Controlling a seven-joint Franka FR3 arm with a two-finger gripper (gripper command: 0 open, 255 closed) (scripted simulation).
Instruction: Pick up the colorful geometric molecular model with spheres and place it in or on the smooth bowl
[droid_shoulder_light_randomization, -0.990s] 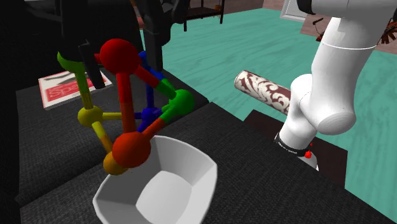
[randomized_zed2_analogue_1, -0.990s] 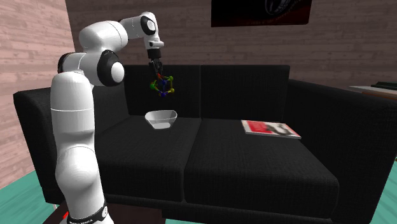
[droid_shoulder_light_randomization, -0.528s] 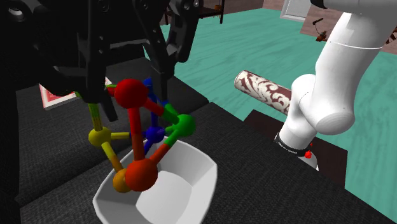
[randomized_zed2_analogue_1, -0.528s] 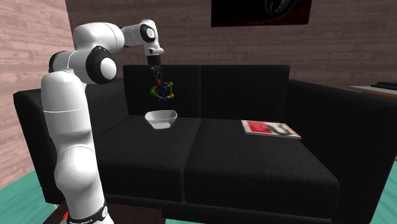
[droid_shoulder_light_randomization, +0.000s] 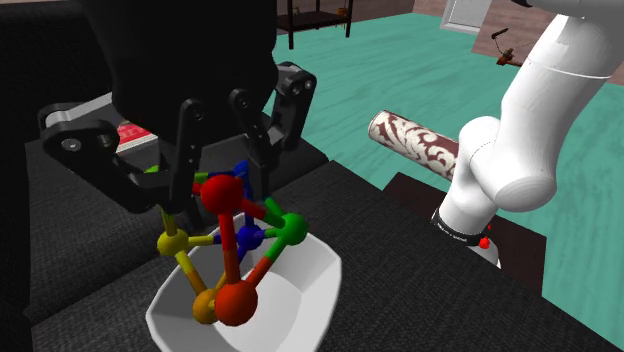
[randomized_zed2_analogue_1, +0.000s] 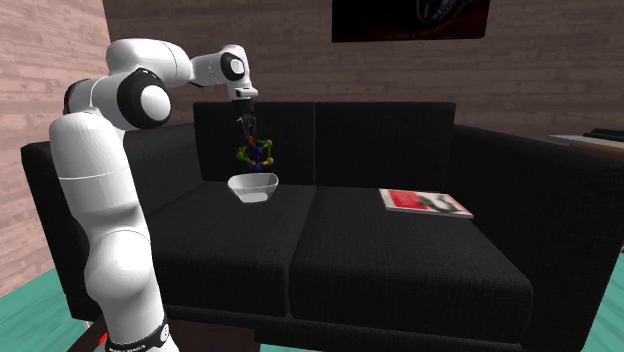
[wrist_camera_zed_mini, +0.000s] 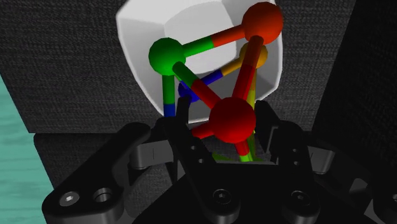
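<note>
Molecular model (droid_shoulder_light_randomization: 235, 245) hanging right over the white bowl (droid_shoulder_light_randomization: 305, 300), and it is low. In the shoulder view its orange and red bottom spheres sit in front of the bowl's near wall. The second exterior view puts the model (randomized_zed2_analogue_1: 256, 152) just above the bowl (randomized_zed2_analogue_1: 253, 187); I cannot tell whether they touch. Spheres in red, green, yellow, orange and blue, joined by two-coloured rods.

The black gripper (droid_shoulder_light_randomization: 220, 185) comes straight down on it, fingers clamped on the model's upper end beside the top red sphere. From the wrist, that red sphere fills the gap between the fingers, the gripper (wrist_camera_zed_mini: 226, 137) closed on the model (wrist_camera_zed_mini: 216, 83), with the bowl (wrist_camera_zed_mini: 191, 25) directly beyond.

The bowl rests on the left seat cushion of a black sofa (randomized_zed2_analogue_1: 400, 260), close to the seam. A red and white magazine (randomized_zed2_analogue_1: 425, 202) lies flat on the right cushion, well apart. The white arm (randomized_zed2_analogue_1: 110, 200) rises at the sofa's left end. In the shoulder view a patterned roll (droid_shoulder_light_randomization: 412, 140) lies on the teal floor (droid_shoulder_light_randomization: 400, 70).
</note>
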